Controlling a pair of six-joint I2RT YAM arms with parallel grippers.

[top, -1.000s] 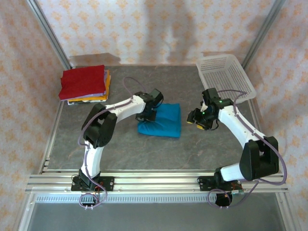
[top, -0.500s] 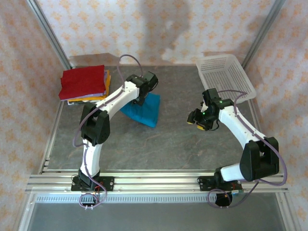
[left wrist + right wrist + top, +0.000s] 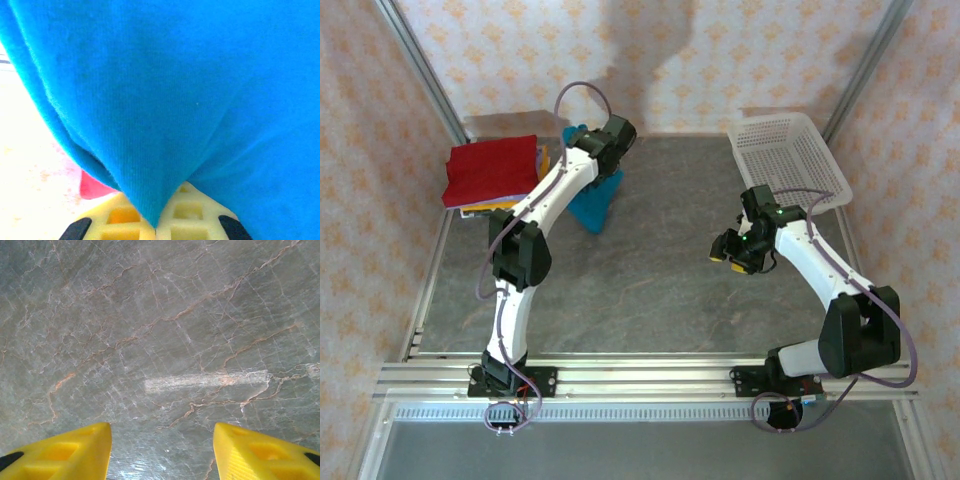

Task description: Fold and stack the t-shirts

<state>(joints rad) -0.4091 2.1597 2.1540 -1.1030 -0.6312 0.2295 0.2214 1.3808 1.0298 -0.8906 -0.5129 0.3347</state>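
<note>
The folded teal-blue t-shirt (image 3: 596,203) hangs in the air at the back of the table, pinched by my left gripper (image 3: 603,172), which is shut on its cloth. In the left wrist view the blue t-shirt (image 3: 175,90) drapes down over the closed yellow fingers (image 3: 125,220), with a bit of red behind it. A stack of folded t-shirts (image 3: 492,170), red on top with orange and purplish layers under it, lies at the back left, just left of the hanging shirt. My right gripper (image 3: 732,250) hovers open over bare table at the right; its yellow fingertips (image 3: 75,452) hold nothing.
A white perforated basket (image 3: 787,160) stands at the back right, behind the right arm. The grey marble tabletop (image 3: 650,290) stretches between the arms. Metal frame posts rise at the back corners, and an aluminium rail runs along the near edge.
My left gripper has lifted the teal-blue t-shirt off the table centre and carried it back and left, up to the stack. The right arm has barely moved.
</note>
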